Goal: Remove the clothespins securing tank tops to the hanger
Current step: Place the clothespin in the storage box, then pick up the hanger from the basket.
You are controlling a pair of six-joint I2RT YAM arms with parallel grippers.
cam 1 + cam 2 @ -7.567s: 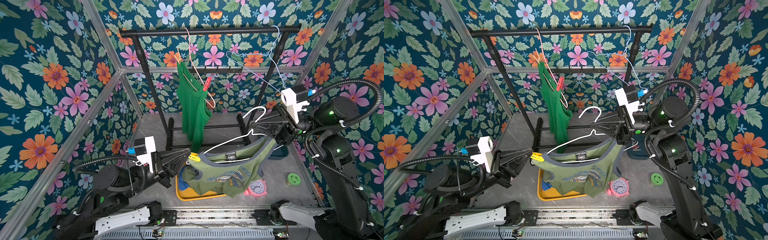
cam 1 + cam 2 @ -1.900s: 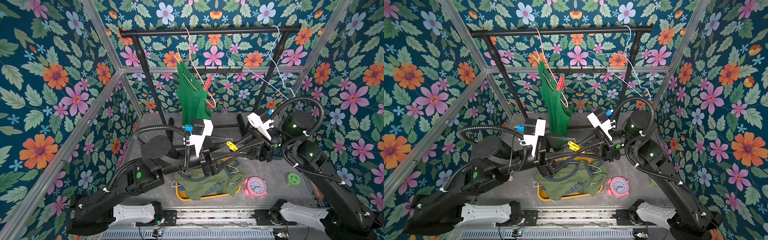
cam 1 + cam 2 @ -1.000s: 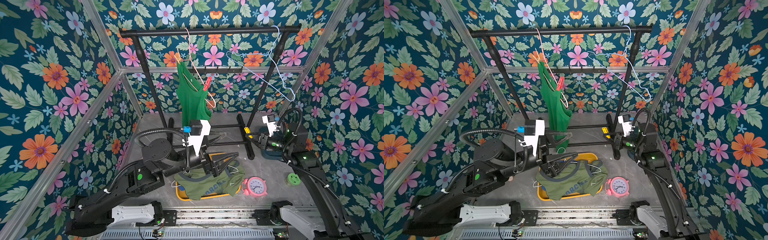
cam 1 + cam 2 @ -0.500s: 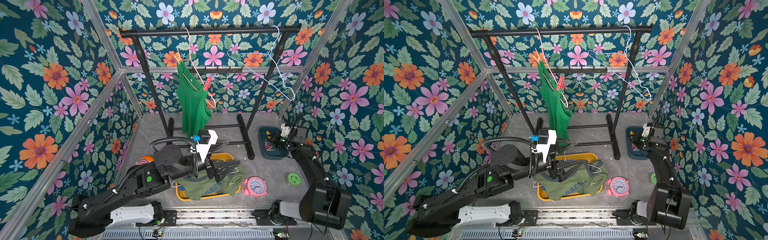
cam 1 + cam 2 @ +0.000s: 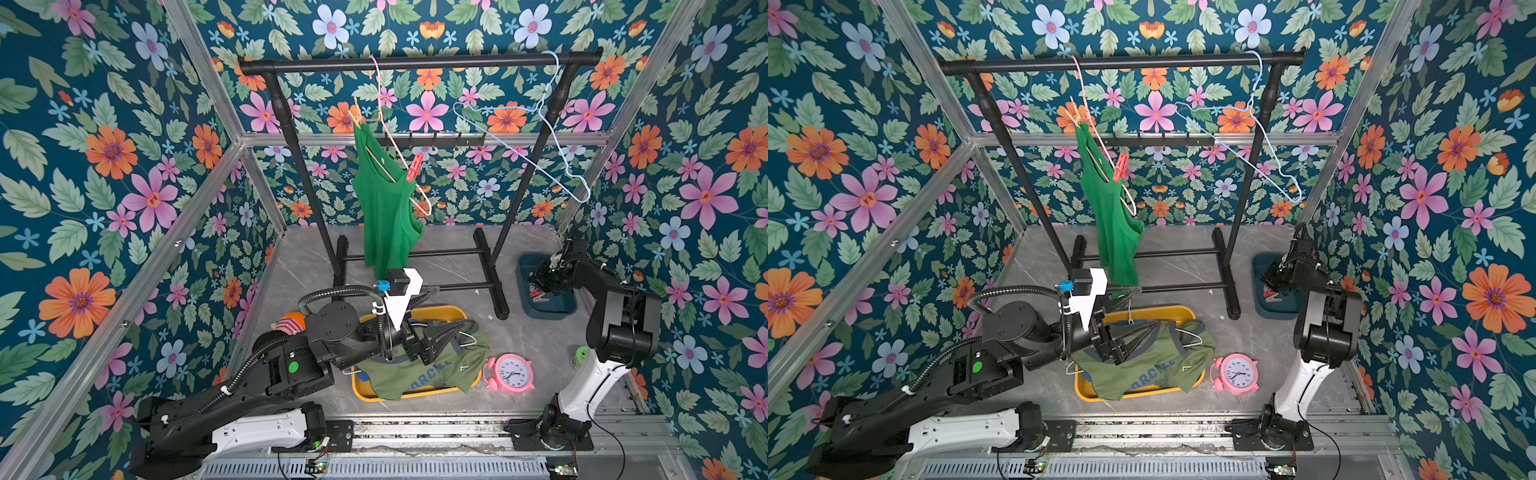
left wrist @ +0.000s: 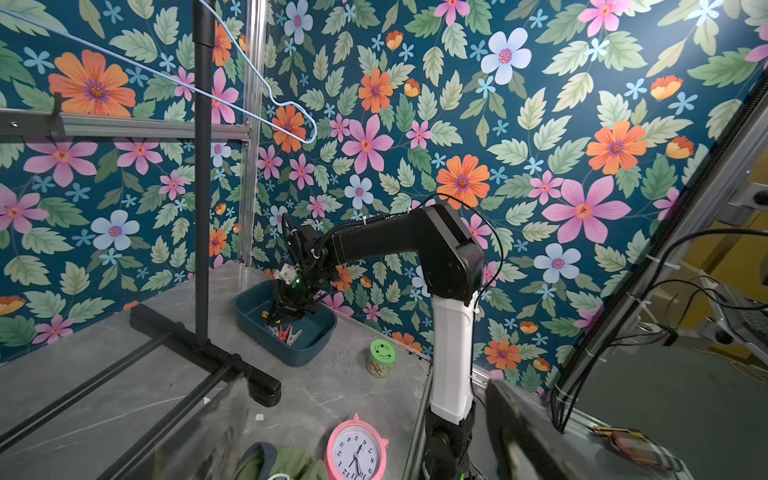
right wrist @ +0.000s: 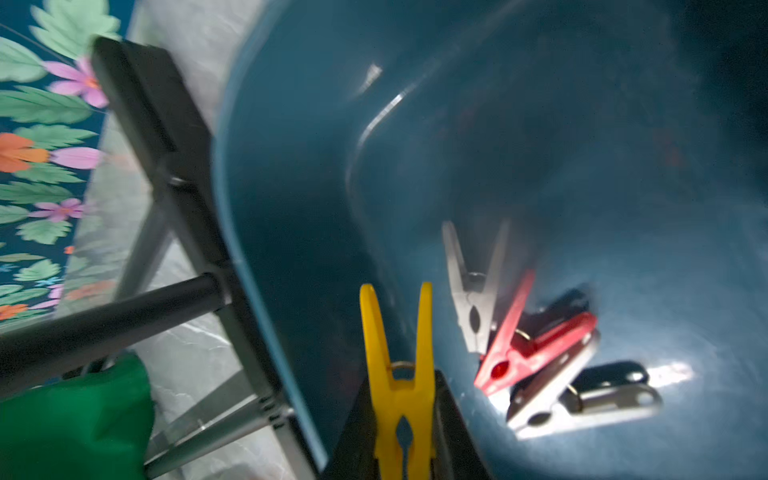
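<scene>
My right gripper (image 6: pixel 286 311), clamped on the yellow clothespin (image 7: pixel 398 374), hangs at the teal bin (image 5: pixel 557 308), far right, where a red peg (image 7: pixel 534 349) and a grey peg (image 7: pixel 473 291) lie. My left gripper (image 5: pixel 457 332) stands wide over the olive tank top (image 5: pixel 432 374) on the yellow tray (image 5: pixel 358 390), near centre. The green tank top (image 5: pixel 386 216) hangs from the rack (image 5: pixel 415 63), a red clothespin (image 5: pixel 414 167) at its strap.

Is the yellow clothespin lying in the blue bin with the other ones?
No, the right gripper is pinching the yellow clothespin, apart from those in the blue bin.
</scene>
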